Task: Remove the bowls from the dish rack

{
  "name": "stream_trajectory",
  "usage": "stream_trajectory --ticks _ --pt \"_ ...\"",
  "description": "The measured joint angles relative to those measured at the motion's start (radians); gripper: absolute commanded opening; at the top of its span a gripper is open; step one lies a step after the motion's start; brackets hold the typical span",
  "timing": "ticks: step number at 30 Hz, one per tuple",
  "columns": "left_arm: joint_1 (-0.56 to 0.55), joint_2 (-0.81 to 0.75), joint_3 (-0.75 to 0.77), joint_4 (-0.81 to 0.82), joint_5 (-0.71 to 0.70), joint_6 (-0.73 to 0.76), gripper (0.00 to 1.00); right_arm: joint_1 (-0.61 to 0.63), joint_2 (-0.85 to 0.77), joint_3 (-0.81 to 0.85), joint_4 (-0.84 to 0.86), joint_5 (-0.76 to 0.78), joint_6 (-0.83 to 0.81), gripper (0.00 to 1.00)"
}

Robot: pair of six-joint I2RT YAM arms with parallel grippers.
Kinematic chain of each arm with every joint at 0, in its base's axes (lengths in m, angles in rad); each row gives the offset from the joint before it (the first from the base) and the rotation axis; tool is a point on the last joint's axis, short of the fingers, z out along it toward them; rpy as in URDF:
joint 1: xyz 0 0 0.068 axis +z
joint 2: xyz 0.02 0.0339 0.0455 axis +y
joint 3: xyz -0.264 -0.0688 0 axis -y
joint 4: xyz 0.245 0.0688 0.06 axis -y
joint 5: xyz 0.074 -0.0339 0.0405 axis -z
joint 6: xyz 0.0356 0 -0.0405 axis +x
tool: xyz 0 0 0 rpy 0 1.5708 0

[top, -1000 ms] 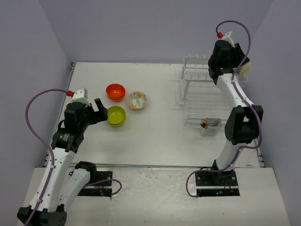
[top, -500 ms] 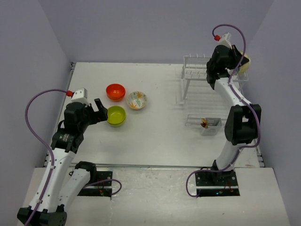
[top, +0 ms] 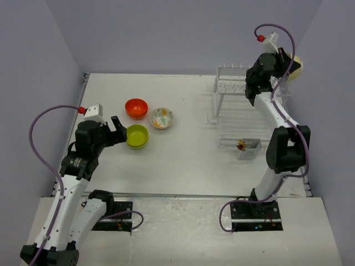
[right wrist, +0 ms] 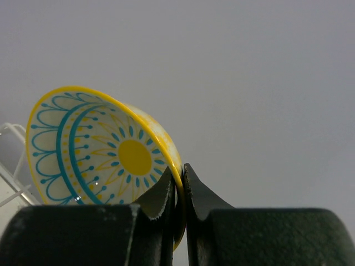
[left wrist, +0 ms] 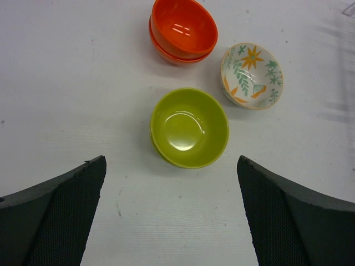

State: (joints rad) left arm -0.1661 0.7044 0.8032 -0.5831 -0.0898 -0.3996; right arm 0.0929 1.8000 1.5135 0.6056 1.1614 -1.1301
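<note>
My right gripper [top: 285,64] is shut on the rim of a beige bowl [top: 294,67] and holds it tilted in the air above the back right of the white wire dish rack [top: 235,88]. In the right wrist view the bowl [right wrist: 105,149] shows a yellow and blue pattern inside, with its rim pinched in the gripper [right wrist: 181,176]. My left gripper [top: 118,133] is open and empty, just left of a lime green bowl [top: 137,136]. Stacked orange bowls [left wrist: 183,30], a white floral bowl [left wrist: 252,75] and the green bowl [left wrist: 189,127] sit on the table ahead of the left gripper [left wrist: 171,164].
A small cutlery basket [top: 247,147] with a red item in it stands in front of the rack. The purple walls close in the table at the back and sides. A bit of rack wire [right wrist: 11,160] shows at the lower left of the right wrist view.
My right gripper has lifted the beige bowl up and to the right, off the top of the rack. The left arm has not moved.
</note>
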Motion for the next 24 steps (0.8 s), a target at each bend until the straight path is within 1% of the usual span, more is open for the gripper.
stream_trajectory --ticks 4,7,10,11,13,15,17,18,21,24 --pt "0.000 -0.012 0.000 0.000 0.000 0.000 1.00 0.013 -0.029 0.000 0.086 0.004 -0.055 0.00" --pt "0.000 -0.016 0.000 0.001 -0.001 0.000 1.00 0.034 -0.068 0.000 0.113 0.005 -0.066 0.00" --pt "0.000 -0.026 0.000 0.000 -0.004 0.000 1.00 0.071 -0.123 0.000 0.097 0.008 -0.034 0.00" --pt "0.000 -0.033 0.000 0.000 -0.006 0.000 1.00 0.089 -0.150 0.003 0.051 0.006 -0.002 0.00" --pt "0.000 -0.056 0.000 0.000 -0.012 0.000 1.00 0.136 -0.208 0.024 -0.098 -0.008 0.125 0.00" --pt "0.000 -0.087 -0.002 0.002 -0.016 0.000 1.00 0.204 -0.259 0.114 -0.385 -0.055 0.327 0.00" --pt "0.000 -0.119 -0.005 0.003 -0.023 -0.001 1.00 0.271 -0.296 0.224 -0.628 -0.167 0.544 0.00" --pt "0.000 -0.137 -0.008 0.005 -0.027 -0.001 1.00 0.301 -0.318 0.264 -0.721 -0.235 0.643 0.00" --pt "0.000 -0.191 -0.013 0.006 -0.042 -0.002 1.00 0.375 -0.428 0.289 -0.922 -0.502 0.942 0.00" --pt "0.000 -0.238 -0.016 0.011 -0.054 -0.005 1.00 0.408 -0.508 0.253 -1.012 -0.714 1.174 0.00"
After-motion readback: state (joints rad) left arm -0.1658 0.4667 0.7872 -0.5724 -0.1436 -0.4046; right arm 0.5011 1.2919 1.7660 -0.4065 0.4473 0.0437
